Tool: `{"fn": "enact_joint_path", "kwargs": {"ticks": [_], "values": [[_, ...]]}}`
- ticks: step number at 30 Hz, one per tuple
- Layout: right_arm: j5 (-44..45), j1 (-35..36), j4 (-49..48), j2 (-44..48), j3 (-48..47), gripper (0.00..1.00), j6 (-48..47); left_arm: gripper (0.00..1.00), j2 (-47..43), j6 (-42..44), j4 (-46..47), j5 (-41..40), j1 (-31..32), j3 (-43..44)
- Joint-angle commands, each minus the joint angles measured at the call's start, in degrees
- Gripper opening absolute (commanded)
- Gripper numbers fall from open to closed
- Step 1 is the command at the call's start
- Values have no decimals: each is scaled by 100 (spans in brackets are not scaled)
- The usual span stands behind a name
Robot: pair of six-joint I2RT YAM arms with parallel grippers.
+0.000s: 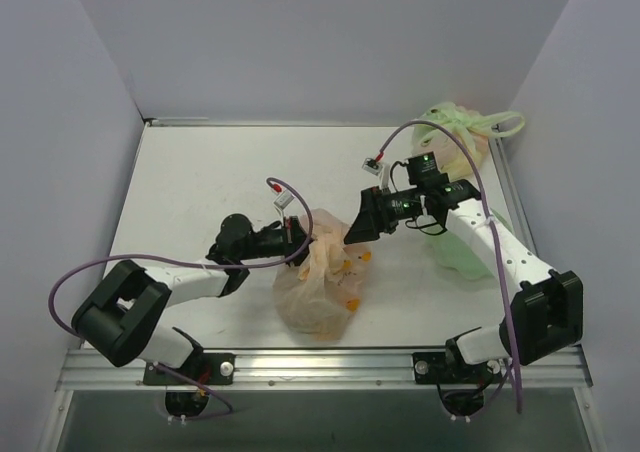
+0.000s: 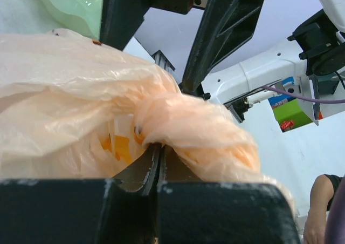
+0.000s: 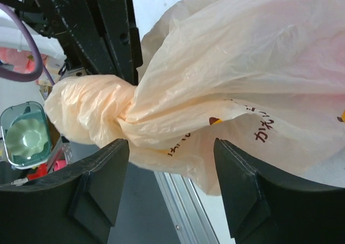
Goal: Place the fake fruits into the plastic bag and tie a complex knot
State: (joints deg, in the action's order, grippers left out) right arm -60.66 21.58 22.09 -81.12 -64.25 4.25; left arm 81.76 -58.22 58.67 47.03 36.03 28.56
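Observation:
The peach plastic bag (image 1: pixel 320 277) sits mid-table, and small orange marks are printed on its film. My left gripper (image 1: pixel 300 234) is shut on bag film just below a twisted bunch, the knot (image 2: pixel 178 114); its jaws meet on the film (image 2: pixel 157 149). My right gripper (image 1: pixel 358 222) is open at the bag's top right. In the right wrist view its fingers (image 3: pixel 105 184) stand wide apart, with the bag (image 3: pixel 242 82) and knot (image 3: pixel 102 112) lying just beyond them, untouched. The left gripper's black fingers (image 3: pixel 102 28) sit at the knot.
A pale green bag with green handles (image 1: pixel 455 132) stands at the back right. A light green plastic dish (image 1: pixel 462 254) lies under the right arm. The metal rail (image 1: pixel 330 362) marks the table's near edge. White walls enclose the left, back and right sides.

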Motion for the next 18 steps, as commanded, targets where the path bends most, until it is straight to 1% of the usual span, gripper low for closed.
{"fn": "enact_joint_path", "kwargs": {"ticks": [1,2,3,5,6,9,11,13,15,18], "values": [[-16,-5,577,290,-53,64,-381,0,77,91,426,228,27,229],[-24,-5,577,281,-27,63,-372,0,95,91,434,228,44,255],[-33,4,569,281,-18,56,-320,0,104,74,434,228,53,264],[-94,30,542,264,-26,48,-241,0,147,39,461,237,88,308],[-112,56,473,246,-26,39,-154,0,165,30,469,237,106,317],[-200,267,96,176,61,29,136,0,253,-49,592,228,202,387],[-122,512,-11,106,105,30,313,0,332,-146,671,176,238,431],[19,645,-344,97,237,40,470,0,359,-181,707,167,255,502],[291,785,-799,123,351,47,752,0,402,-225,742,175,255,554],[432,847,-1039,0,352,49,1007,0,446,-252,795,175,264,590]]}}
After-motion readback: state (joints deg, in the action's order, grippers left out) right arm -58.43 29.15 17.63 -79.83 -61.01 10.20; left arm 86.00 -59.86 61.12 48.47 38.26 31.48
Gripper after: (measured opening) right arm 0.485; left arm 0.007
